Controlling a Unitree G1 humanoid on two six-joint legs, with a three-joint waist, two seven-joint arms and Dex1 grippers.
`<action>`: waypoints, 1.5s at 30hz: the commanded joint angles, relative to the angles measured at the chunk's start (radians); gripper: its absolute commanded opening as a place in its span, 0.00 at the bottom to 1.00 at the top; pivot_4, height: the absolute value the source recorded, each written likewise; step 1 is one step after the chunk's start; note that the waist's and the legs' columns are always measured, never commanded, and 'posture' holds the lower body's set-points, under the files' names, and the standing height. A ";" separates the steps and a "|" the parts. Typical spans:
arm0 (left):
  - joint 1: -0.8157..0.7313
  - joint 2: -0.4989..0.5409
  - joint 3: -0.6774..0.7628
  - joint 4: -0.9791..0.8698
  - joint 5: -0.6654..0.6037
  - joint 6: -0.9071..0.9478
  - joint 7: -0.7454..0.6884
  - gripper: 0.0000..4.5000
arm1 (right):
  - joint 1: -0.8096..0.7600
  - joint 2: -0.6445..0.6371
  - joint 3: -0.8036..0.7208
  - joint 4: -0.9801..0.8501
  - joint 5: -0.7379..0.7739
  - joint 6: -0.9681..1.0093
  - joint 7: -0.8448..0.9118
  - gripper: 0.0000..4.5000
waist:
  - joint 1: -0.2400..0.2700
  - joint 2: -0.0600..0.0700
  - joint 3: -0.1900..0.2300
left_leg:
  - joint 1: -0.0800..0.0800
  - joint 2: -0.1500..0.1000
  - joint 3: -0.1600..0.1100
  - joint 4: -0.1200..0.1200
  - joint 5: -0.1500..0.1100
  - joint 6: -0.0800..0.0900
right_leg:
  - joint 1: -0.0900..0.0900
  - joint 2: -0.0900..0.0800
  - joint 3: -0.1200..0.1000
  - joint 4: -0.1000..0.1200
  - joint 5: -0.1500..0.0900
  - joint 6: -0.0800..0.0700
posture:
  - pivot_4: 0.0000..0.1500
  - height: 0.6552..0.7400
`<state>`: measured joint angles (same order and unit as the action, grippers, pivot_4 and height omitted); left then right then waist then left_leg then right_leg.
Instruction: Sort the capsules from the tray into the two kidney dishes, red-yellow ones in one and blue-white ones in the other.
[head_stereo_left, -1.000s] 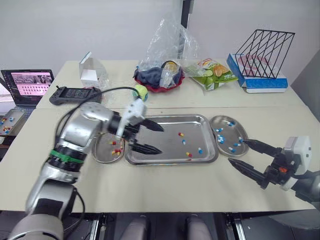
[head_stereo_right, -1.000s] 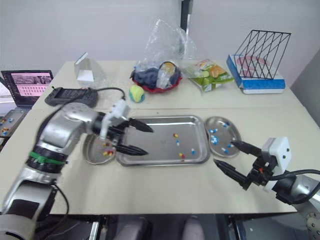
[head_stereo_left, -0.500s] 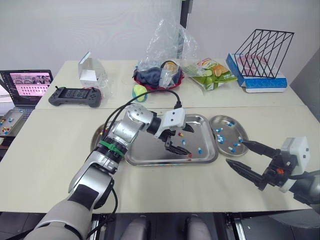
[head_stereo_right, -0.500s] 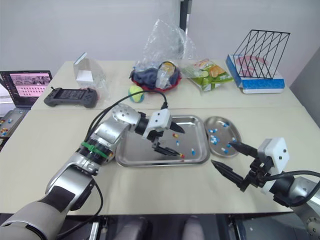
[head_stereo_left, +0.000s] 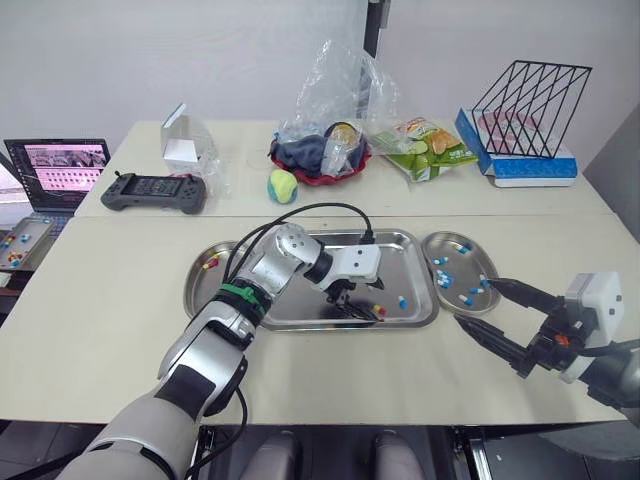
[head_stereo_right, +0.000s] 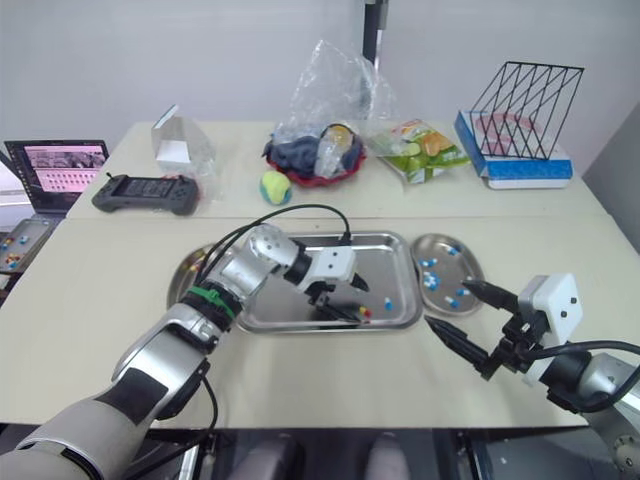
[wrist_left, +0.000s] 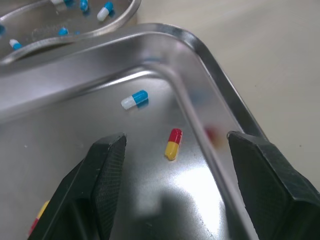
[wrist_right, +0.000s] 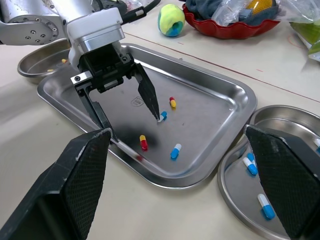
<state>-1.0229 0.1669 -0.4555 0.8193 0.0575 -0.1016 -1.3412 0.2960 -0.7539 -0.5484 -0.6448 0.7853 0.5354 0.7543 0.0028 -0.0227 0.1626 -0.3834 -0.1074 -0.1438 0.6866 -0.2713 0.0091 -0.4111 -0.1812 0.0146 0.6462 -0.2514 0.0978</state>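
Well beyond the left pincer, toward the far side of the surface, a yellow-green ball lies beside a red bowl of dark cloth, under a clear plastic bag. Farther to that pincer's left sit a black game controller, a wrapped white box and a laptop. Well beyond the right pincer lie a snack packet and a black wire rack with a blue-and-white box beneath it.

Head stereo pair looks down over the table; both wrist cameras, left closest, share the tray.
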 joint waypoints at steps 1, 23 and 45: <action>-0.043 -0.025 0.019 0.033 0.010 -0.028 0.018 0.69 | 0.004 0.007 -0.010 -0.006 -0.016 -0.031 0.006 1.00 | 0.001 0.000 0.000 | 0.000 0.000 0.000 0.001 0.000 0.000 | 0.000 0.000 0.000 0.000 0.000 0.000 | 1.00 1.00; -0.096 -0.084 0.024 0.172 0.078 -0.095 0.014 0.42 | 0.035 0.037 -0.012 0.047 -0.083 -0.102 0.061 1.00 | 0.000 0.000 0.000 | -0.001 -0.001 0.000 0.007 -0.003 0.004 | 0.003 0.000 -0.001 0.000 0.000 0.001 | 1.00 1.00; -0.114 -0.105 0.051 0.229 0.119 -0.090 0.037 0.02 | 0.027 0.037 -0.001 0.042 -0.096 -0.092 0.049 1.00 | 0.003 0.000 0.000 | 0.000 -0.001 0.000 0.008 -0.003 0.005 | 0.004 0.000 -0.001 0.000 0.001 0.002 | 1.00 1.00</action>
<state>-1.1244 0.0565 -0.4249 1.0574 0.1906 -0.1953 -1.2947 0.3277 -0.7158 -0.5406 -0.5801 0.6864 0.4576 0.8040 0.0054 -0.0228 0.1626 -0.3835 -0.1081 -0.1443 0.6945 -0.2741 0.0138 -0.4070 -0.1812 0.0139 0.6458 -0.2509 0.0999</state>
